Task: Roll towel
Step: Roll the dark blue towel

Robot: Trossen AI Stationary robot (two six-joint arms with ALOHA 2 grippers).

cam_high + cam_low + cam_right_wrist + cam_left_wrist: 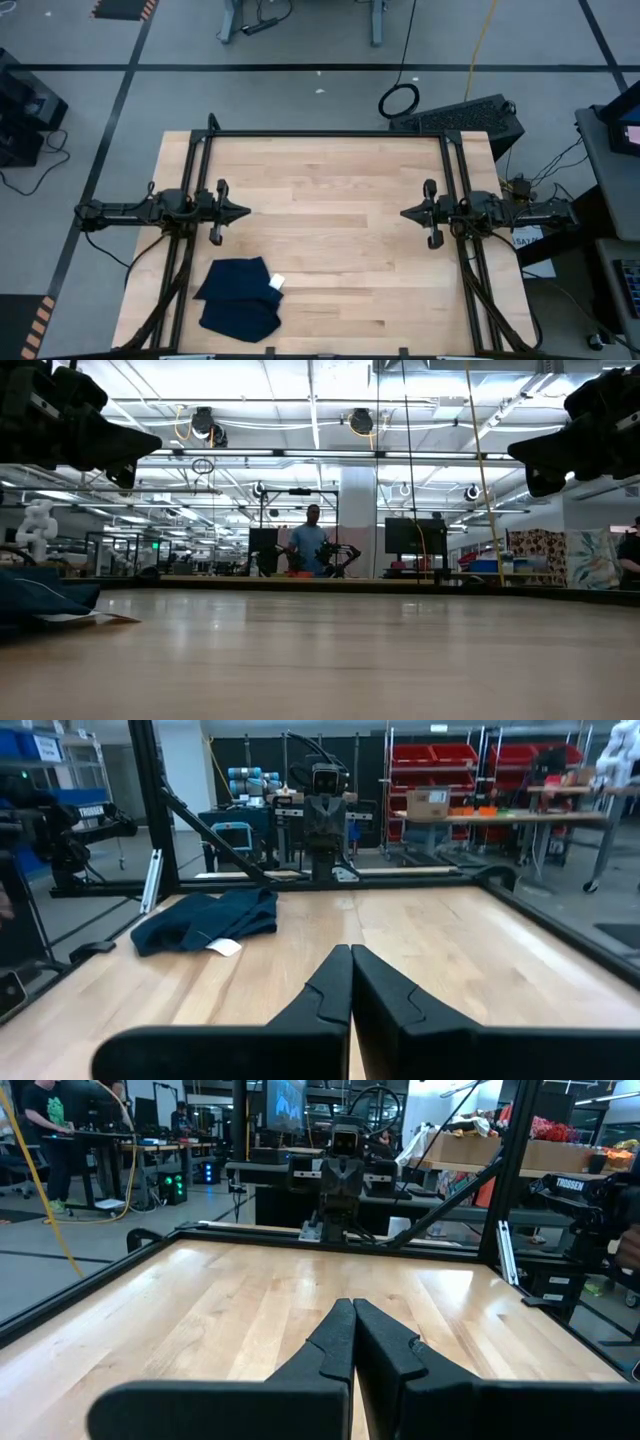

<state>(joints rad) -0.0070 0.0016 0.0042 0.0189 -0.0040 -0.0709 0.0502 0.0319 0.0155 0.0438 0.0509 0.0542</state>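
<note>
The dark navy towel (238, 297) lies crumpled on the wooden table near its front left corner, a small white tag (277, 283) at its right edge. It also shows in the right wrist view (205, 919) and at the left edge of the low view (35, 600). My left gripper (245, 211) is shut and empty, held above the table's left side, beyond the towel. My right gripper (404, 213) is shut and empty above the table's right side, pointing toward the left gripper.
A black metal frame (320, 133) runs along the table's far edge and sides. Bare wood (330, 220) lies between the two grippers. A person (313, 540) stands in the room far behind the table.
</note>
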